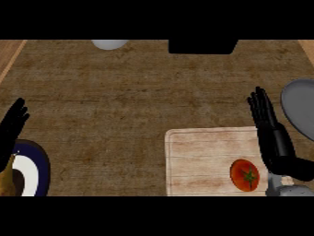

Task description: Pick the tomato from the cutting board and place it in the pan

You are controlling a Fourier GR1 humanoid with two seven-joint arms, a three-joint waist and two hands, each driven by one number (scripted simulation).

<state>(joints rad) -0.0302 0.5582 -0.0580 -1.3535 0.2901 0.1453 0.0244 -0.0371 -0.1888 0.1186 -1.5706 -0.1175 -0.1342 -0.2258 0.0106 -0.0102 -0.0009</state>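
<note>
Beside the pale, grainy wooden cutting board (pixel 207 161), the matt grey pan (pixel 309 110) is lying smooth; the glossy tomato (pixel 245 175) is shining on the board.

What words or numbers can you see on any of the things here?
None. No words, numbers or signs show on the pale wooden cutting board, the round red tomato, the round grey pan, the blue-rimmed white plate or the brown counter top.

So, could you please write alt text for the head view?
A red tomato lies on a wooden cutting board, beside the open right hand. A grey pan sits at the right edge; the open left hand is above a plate.
</note>
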